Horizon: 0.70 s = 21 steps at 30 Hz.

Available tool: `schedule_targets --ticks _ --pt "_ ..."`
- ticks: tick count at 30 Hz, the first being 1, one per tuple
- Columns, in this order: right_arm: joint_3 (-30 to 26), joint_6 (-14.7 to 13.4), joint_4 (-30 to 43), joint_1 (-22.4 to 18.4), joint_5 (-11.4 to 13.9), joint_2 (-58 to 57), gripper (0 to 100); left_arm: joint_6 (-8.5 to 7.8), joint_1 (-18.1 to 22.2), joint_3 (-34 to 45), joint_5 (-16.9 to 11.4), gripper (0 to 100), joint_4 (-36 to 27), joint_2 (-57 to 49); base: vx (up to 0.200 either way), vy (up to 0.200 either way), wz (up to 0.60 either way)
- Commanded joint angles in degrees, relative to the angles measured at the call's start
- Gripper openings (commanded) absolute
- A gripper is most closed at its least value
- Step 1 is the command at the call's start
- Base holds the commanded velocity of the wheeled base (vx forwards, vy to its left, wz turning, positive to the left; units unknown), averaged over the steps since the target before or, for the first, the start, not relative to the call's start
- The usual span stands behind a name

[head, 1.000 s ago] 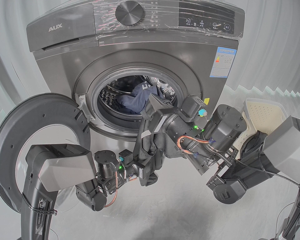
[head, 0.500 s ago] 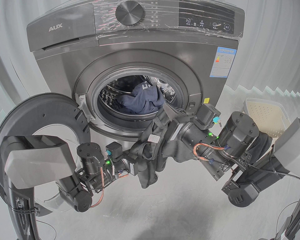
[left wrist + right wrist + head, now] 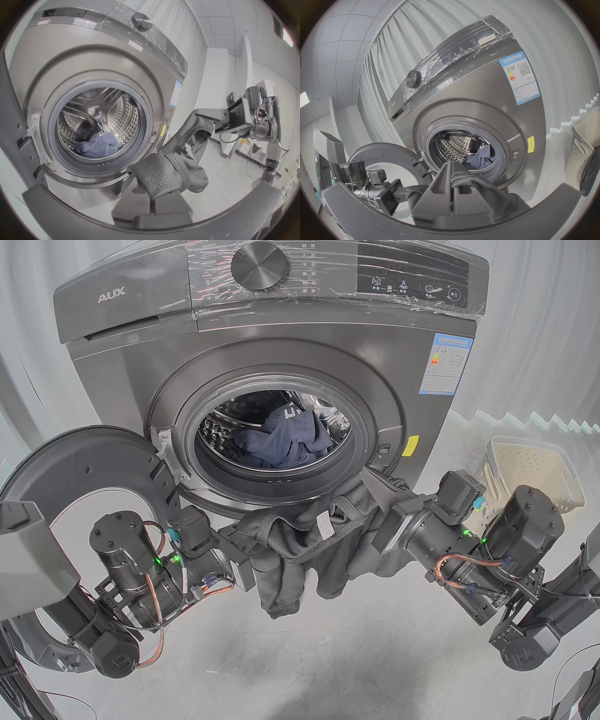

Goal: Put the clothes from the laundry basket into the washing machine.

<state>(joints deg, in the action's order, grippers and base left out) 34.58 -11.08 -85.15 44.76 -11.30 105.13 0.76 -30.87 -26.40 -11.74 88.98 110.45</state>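
- The black garment (image 3: pixel 312 540) is held stretched between the two grippers, just below and in front of the opening of the washing machine (image 3: pixel 400 359). A loose fold is left hanging toward the floor.
- One end is clamped by the left gripper (image 3: pixel 245 555) and the other by the right gripper (image 3: pixel 377 490). Both sets of jaws are closed on the cloth.
- Both ends would best be raised together above the lower lip of the door seal (image 3: pixel 275 480) before being pushed in, so that the hanging fold is not snagged on the rim.
- Release is better withheld until the cloth is well inside the drum, beside the navy garment (image 3: pixel 284 440) lying there.
- The open door (image 3: pixel 75 471), just beside the left arm, should be avoided during the lift.
- A dark cloth (image 3: pixel 589 175) is seen at the laundry basket (image 3: pixel 537 443), so the task is judged unfinished.
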Motion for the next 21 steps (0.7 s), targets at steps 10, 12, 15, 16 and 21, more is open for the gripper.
schedule_targets --ticks 10,12,15,16,21 --pt "-0.4 0.1 -1.0 0.1 -0.1 -1.7 0 0.12 0.4 0.1 0.1 0 0.1 -5.0 0.0 0.0 0.0" --pt "-0.5 0.1 -1.0 -0.1 -0.1 -1.8 0 0.12 0.5 -0.2 0.1 0 0.1 -5.2 0.0 0.0 0.0" --pt "-0.5 0.1 -1.0 -0.2 -0.1 -2.0 0 0.12 0.9 -0.6 0.1 0 0.1 -6.1 0.0 0.0 0.0" --pt "-0.5 0.1 -1.0 -0.3 -0.3 -2.0 0 0.12 1.0 -0.8 0.1 0 0.1 -6.2 0.0 0.0 0.0" --pt "-0.8 0.1 -1.0 -2.5 -0.1 -1.5 0 0.12 2.2 -2.1 0.1 0 0.1 -6.5 0.0 0.0 0.0"
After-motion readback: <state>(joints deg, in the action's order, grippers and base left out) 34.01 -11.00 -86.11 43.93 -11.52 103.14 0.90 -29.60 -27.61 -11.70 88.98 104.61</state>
